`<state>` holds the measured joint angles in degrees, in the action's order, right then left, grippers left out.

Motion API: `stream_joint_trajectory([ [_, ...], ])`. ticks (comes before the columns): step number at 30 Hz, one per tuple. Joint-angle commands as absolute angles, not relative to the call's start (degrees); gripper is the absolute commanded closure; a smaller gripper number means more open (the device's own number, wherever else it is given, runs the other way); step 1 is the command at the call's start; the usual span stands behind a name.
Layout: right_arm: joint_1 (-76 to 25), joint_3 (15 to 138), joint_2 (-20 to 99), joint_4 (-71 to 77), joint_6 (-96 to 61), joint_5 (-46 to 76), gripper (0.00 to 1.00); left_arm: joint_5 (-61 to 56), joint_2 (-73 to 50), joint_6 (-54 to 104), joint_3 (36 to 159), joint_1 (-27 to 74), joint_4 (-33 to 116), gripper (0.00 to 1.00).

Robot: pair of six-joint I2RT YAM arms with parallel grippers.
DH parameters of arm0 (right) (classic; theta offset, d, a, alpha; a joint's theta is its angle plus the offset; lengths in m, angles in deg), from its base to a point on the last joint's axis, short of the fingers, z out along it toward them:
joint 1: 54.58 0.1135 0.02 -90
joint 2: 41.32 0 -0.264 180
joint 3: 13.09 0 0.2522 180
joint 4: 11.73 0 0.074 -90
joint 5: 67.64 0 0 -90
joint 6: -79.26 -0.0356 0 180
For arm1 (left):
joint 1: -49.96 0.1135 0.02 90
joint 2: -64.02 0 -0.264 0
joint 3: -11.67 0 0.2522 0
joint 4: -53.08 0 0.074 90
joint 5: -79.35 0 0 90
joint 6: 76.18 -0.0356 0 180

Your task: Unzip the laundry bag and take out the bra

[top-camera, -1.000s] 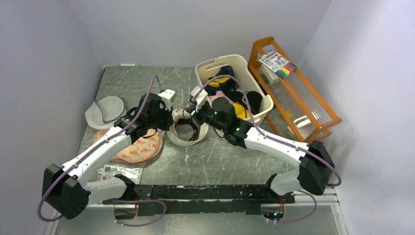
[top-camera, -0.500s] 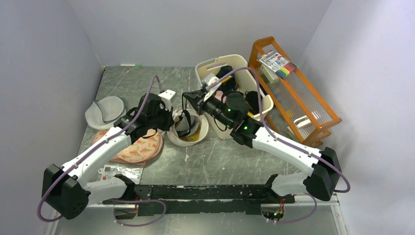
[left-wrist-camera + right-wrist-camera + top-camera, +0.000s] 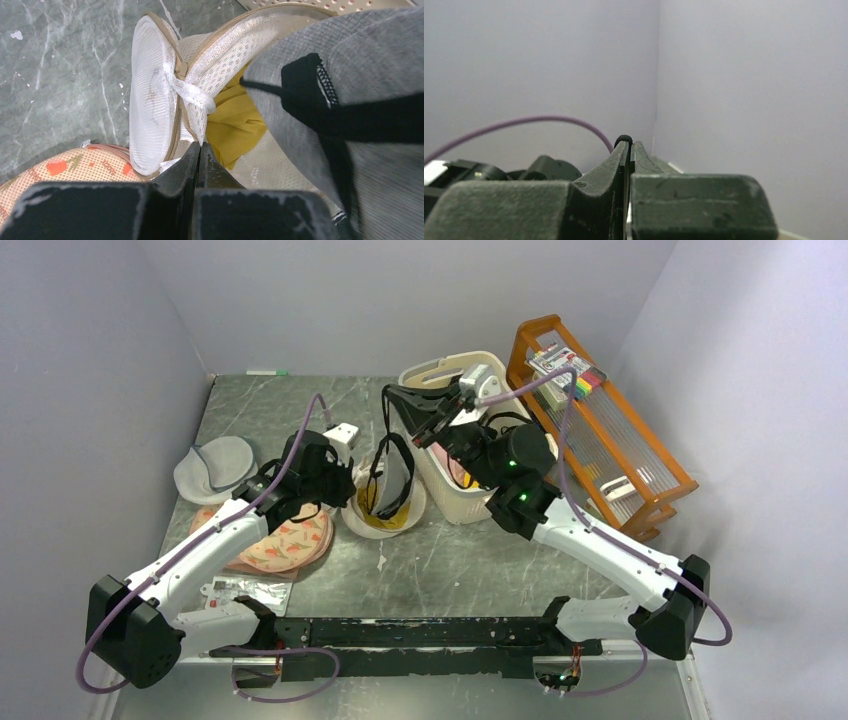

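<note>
**Risk.** The right gripper (image 3: 629,146) holds only a thin black strap (image 3: 624,138) at its tips. The garment's weight could make the strap slide out. If the lower cup snags on the zip rim, the pull would transfer to the bag. That could drag the bag out of the left gripper (image 3: 199,150), which pinches only a small fold of mesh.

**Right jaws.** Fully closed, with the strap looped over the tips.

**Left jaws.** Fully closed on the mesh of the laundry bag (image 3: 150,110), beside its opened rim.

**Surroundings.** Below the right jaws the bra (image 3: 392,478) hangs by the strap. Its grey lower part sits inside the bag's mouth, just in front of the left jaws. A white basket (image 3: 455,502) stands beside and below the right jaws.
</note>
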<state>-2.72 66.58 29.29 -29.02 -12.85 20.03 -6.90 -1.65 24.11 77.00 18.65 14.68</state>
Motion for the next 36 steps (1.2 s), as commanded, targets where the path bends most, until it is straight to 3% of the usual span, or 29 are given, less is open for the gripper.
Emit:
stream_joint_trajectory([
  [1,-2.66,69.7,27.54,-34.9,-13.02,20.34,1.0,-5.75,-0.34,23.4,76.87,19.13,16.67,0.93],
  [11,-2.69,73.31,25.88,-34.62,-5.67,23.9,1.0,-6.32,0.25,23.37,76.86,19.19,16.23,0.93],
  [22,-3.86,76.19,26.24,-31.89,7.52,41.17,1.0,-5.95,0.67,23.23,76.8,19.37,16.29,0.93],
  [36,-23.25,67.23,30.85,-29.62,-2.87,44.37,1.0,-5.64,-0.99,23.29,76.98,20.52,16.47,0.93],
])
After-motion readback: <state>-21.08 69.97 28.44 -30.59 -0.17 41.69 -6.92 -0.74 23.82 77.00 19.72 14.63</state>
